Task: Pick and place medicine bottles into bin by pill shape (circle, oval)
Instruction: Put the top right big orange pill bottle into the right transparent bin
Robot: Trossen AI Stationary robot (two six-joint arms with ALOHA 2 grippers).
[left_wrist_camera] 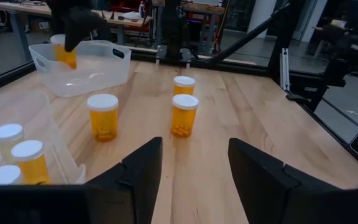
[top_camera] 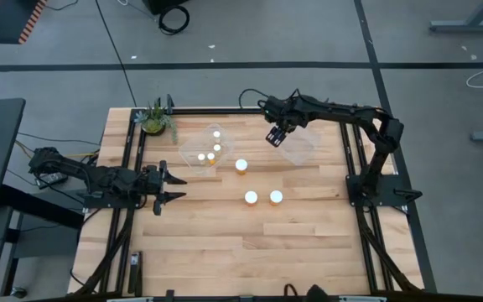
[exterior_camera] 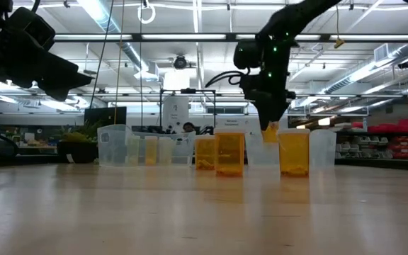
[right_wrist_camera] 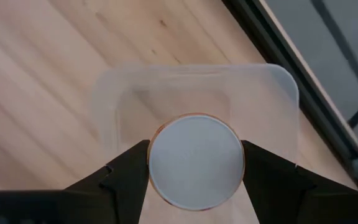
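Observation:
My right gripper (top_camera: 276, 136) is shut on an orange medicine bottle with a white cap (right_wrist_camera: 194, 162), held above the clear right bin (top_camera: 302, 151). Three orange bottles stand upright on the table (top_camera: 241, 165) (top_camera: 251, 198) (top_camera: 276, 197). The clear left bin (top_camera: 193, 155) holds four more white-capped bottles (top_camera: 215, 148). My left gripper (top_camera: 174, 186) is open and empty near the table's left side, pointing toward the standing bottles; they show in its wrist view past the fingers (left_wrist_camera: 184, 115). My right gripper pinches the bottle between its two fingers at opposite sides of the white cap's rim (right_wrist_camera: 156, 163). The fingers come from above, pointing down. The bottle hangs upright below them, its orange body (left_wrist_camera: 64, 56) lifted clear above the bin's floor (right_wrist_camera: 166, 99).
A small potted plant (top_camera: 154, 119) stands at the table's far left corner. Black frame rails run along the table's left (top_camera: 127, 159) and right edges. Bare wood lies on the near half of the table (top_camera: 250, 252).

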